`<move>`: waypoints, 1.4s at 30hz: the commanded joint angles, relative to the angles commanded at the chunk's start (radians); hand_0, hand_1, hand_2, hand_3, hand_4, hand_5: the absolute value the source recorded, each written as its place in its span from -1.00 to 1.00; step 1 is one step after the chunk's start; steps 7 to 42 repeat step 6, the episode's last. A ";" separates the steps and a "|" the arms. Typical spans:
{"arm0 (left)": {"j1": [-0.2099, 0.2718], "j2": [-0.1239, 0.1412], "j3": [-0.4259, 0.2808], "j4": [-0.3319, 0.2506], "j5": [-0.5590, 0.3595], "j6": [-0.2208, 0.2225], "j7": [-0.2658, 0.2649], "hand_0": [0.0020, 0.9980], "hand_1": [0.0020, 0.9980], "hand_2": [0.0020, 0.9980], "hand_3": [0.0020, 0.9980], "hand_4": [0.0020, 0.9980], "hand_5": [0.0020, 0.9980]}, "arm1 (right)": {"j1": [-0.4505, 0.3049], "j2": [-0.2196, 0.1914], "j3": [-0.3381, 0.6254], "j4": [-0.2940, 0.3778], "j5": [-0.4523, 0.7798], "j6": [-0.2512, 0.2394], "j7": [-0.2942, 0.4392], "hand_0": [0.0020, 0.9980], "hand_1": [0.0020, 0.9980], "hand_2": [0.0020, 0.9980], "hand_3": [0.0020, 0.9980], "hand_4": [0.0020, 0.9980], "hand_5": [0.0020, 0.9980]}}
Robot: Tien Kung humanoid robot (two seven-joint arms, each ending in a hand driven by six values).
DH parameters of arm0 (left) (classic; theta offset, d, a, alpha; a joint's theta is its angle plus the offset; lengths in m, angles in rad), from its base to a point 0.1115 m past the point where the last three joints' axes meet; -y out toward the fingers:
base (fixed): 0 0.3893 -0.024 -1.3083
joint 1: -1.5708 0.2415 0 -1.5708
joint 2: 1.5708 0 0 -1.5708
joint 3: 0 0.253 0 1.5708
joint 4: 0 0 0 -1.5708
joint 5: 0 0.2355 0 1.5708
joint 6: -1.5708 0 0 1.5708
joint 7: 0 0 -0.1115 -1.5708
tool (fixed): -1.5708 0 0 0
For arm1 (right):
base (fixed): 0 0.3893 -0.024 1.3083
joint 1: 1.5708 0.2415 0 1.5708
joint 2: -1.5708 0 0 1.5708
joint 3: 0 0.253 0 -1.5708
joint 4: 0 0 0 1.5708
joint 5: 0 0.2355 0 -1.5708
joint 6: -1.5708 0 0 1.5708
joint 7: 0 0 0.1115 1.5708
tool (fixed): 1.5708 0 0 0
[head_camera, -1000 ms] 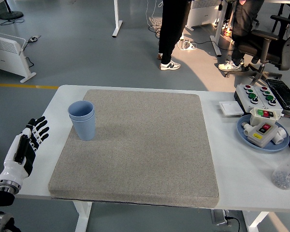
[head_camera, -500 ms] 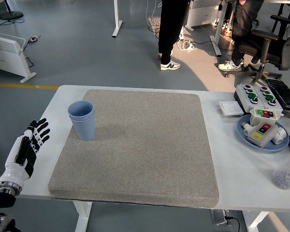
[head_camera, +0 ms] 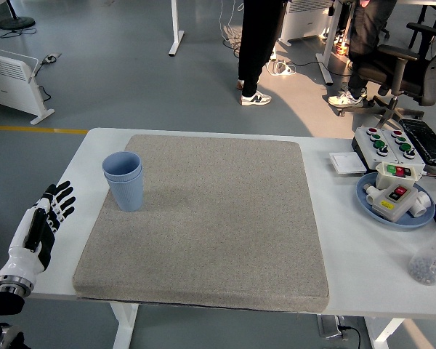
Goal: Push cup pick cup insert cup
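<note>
Two blue cups (head_camera: 124,179) stand nested, one inside the other, upright on the left part of the grey mat (head_camera: 211,225). My left hand (head_camera: 42,222) is at the table's left edge, low and well to the left of the cups, with its fingers stretched out straight and holding nothing. No part of my right arm shows in the head view.
A blue plate (head_camera: 397,204) with a button box sits at the right, with a control box (head_camera: 389,144) behind it and a clear bottle (head_camera: 430,259) at the right edge. People's legs and an office chair (head_camera: 410,69) stand beyond the far side.
My left hand has hardly moved. The cups have not moved.
</note>
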 joint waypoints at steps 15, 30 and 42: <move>-0.003 0.000 -0.001 0.003 0.005 0.006 -0.002 0.79 0.82 0.86 0.72 0.24 1.00 | 0.004 0.000 0.002 0.000 0.002 -0.003 0.007 0.05 0.09 0.32 0.36 -0.48 0.33; -0.003 0.000 -0.001 0.003 0.005 0.006 -0.002 0.79 0.82 0.86 0.72 0.24 1.00 | 0.004 0.000 0.002 0.000 0.002 -0.003 0.007 0.05 0.09 0.32 0.36 -0.48 0.33; -0.003 0.000 -0.001 0.003 0.005 0.006 -0.002 0.79 0.82 0.86 0.72 0.24 1.00 | 0.004 0.000 0.002 0.000 0.002 -0.003 0.007 0.05 0.09 0.32 0.36 -0.48 0.33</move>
